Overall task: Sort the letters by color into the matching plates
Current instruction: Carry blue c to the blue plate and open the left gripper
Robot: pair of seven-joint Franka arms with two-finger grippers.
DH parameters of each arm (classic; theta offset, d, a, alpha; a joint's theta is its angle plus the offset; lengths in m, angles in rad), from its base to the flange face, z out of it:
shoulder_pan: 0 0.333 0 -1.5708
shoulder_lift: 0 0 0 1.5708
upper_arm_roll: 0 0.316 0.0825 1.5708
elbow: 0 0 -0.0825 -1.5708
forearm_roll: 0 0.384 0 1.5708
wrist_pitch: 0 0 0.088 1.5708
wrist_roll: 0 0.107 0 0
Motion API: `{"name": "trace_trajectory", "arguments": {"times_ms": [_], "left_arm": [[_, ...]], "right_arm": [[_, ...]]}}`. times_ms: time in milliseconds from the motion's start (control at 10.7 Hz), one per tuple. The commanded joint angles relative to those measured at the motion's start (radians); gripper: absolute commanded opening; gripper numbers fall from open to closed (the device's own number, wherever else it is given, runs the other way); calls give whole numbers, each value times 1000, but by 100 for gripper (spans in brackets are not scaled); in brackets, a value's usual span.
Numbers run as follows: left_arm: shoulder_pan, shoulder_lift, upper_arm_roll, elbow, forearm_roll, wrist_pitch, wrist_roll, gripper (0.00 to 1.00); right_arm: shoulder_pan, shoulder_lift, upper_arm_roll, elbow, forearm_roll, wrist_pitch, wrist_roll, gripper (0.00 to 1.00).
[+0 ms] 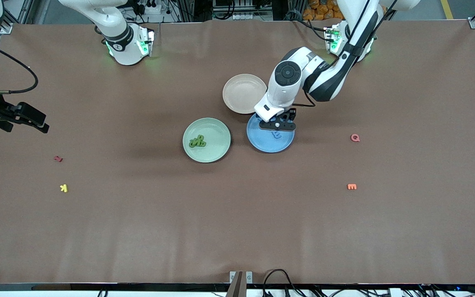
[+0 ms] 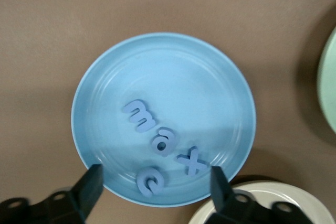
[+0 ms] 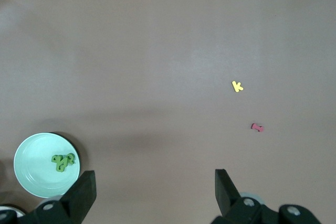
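Four blue letters (image 2: 160,153): lying loose in the blue plate (image 2: 105,77), you can read m, a, x and one more; none is gripped.
Blue plate: on the desk (image 1: 237,227) mid-table, just beside the green plate (image 1: 217,132), toward the left arm's end.
Green letters (image 1: 197,142): bunched in a pile inside the green plate; you can't count them from these views.
Beige plate (image 1: 237,88): farther from the front camera than the other two, just beside the blue plate.
Left gripper (image 1: 277,127): low over the blue plate, jaws spread wide, nothing between them; fingertips (image 2: 92,182) straddle the letters.
Right gripper (image 1: 31,121): up over the right arm's end of the desk, waiting, jaws spread, holding nothing.
Strays on desk: yellow letter (image 1: 64,188) and dark red letter (image 1: 58,158) toward the right arm's end; pink letter (image 1: 355,137) and orange letter (image 1: 351,187) toward the left arm's end.
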Motion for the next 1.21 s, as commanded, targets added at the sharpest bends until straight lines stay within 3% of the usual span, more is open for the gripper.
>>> {"name": "trace_trajectory", "arguments": {"times_ms": [0, 373, 1118], "left_arm": [[6, -7, 0, 80, 67, -82, -25, 100], [21, -10, 14, 108, 161, -106, 33, 100], [60, -27, 215, 129, 152, -104, 441, 100]], "right_arm": [[-10, -6, 11, -2, -12, -4, 0, 100], [-7, -1, 11, -4, -20, -3, 0, 100], [-3, 0, 11, -4, -24, -4, 0, 100]]}}
